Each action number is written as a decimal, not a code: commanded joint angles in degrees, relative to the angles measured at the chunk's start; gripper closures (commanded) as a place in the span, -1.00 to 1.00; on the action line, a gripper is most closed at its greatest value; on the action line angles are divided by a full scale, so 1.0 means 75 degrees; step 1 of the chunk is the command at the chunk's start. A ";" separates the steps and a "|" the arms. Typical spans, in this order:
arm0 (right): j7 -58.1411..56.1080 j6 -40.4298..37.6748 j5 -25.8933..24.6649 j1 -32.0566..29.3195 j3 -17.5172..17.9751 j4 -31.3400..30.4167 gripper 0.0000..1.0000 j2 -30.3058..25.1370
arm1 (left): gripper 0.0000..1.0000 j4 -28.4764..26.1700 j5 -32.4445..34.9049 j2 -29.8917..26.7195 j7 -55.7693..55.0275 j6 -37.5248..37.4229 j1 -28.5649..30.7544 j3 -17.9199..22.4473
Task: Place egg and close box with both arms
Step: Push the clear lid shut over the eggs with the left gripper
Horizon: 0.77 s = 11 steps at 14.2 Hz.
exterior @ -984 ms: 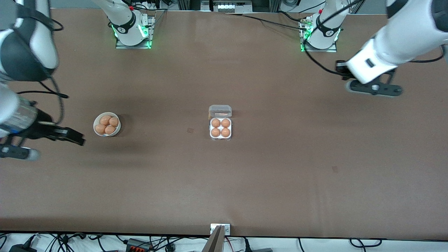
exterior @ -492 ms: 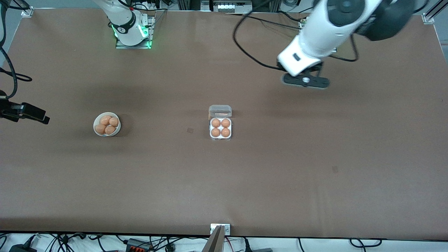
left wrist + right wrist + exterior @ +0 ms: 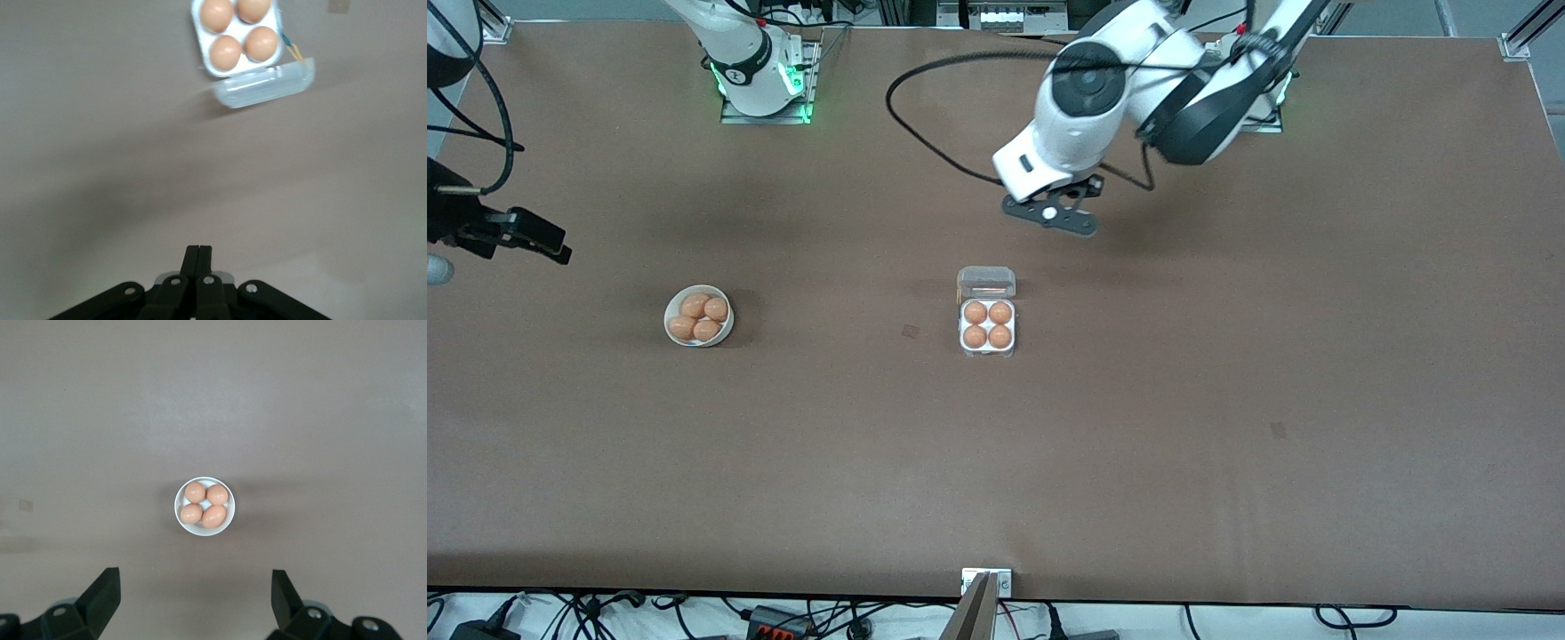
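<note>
The clear box (image 3: 987, 325) stands mid-table with its lid (image 3: 986, 282) open and an orange-brown egg (image 3: 975, 312) in each of its four cells. In the left wrist view the box (image 3: 237, 35) and its lid (image 3: 264, 85) show ahead of my left gripper (image 3: 199, 257), which is shut and empty. My left gripper (image 3: 1072, 189) hangs over bare table between the box and the left arm's base. My right gripper (image 3: 547, 242) is open and empty at the right arm's end of the table. Its fingers (image 3: 103, 597) stand wide apart.
A round white bowl (image 3: 668, 320) holding several more eggs sits toward the right arm's end, level with the box. It also shows in the right wrist view (image 3: 203, 530). A black cable loops from the left arm. Bare brown table lies around both.
The left arm has swung from its end of the table in to the middle, close to the box. The right gripper has pulled back from beside the bowl to the table's end.
</note>
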 commanded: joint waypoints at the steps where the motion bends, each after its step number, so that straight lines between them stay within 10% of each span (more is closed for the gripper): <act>1: -0.0136 0.0014 -0.0060 -0.0059 0.0001 -0.0191 -1.00 -0.0246 | 0.98 0.0142 0.0498 0.0711 -0.0210 0.0833 -0.0224 -0.0043; 11: -0.0136 0.0014 -0.0095 -0.0024 0.0048 -0.0015 -1.00 -0.0223 | 0.98 0.0259 0.3265 0.2470 -0.2097 0.3424 -0.0695 0.0155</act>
